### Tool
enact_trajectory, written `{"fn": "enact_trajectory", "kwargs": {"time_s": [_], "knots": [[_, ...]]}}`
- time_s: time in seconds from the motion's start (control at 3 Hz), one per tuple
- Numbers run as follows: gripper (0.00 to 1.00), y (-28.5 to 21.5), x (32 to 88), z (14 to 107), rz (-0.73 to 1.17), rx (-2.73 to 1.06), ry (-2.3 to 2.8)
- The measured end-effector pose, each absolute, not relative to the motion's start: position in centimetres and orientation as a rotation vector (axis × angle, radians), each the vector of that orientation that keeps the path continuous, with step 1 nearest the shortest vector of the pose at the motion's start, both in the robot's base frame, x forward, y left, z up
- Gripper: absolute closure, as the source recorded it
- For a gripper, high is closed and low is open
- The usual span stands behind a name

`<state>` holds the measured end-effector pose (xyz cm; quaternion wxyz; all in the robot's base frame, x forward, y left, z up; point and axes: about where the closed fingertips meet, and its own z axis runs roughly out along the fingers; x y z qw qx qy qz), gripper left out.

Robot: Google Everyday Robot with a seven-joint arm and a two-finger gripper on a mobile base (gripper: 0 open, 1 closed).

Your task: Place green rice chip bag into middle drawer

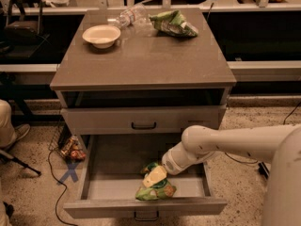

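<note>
Green rice chip bag [157, 190] in middle drawer [117, 160], gripper [154, 176] touching its top, grasp cannot be told.

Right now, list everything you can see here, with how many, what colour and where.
cabinet: one, grey, centre.
bowl: one, cream, cabinet top, back left.
plastic bottle: one, clear, lying at the back of the top.
smaller green bag: one, green, top, back right.
closed drawer: one, grey, above the open one.
middle drawer: one, grey, pulled open.
green rice chip bag: one, light green, in the middle drawer near its front.
snack packet: one, reddish, floor left of cabinet.
tape cross: one, blue, floor, left.
arm: one, white, reaching in from the right.
gripper: one, pale, inside the middle drawer, at the bag.
</note>
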<state>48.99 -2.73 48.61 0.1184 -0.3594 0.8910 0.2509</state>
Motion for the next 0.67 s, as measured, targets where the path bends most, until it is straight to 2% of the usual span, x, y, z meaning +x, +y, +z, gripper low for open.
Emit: {"fn": "enact_trajectory", "kwargs": {"time_s": [0.67], "knots": [[0.0,-13.0,50.0,53.0,0.644,-0.899,2.584]]}}
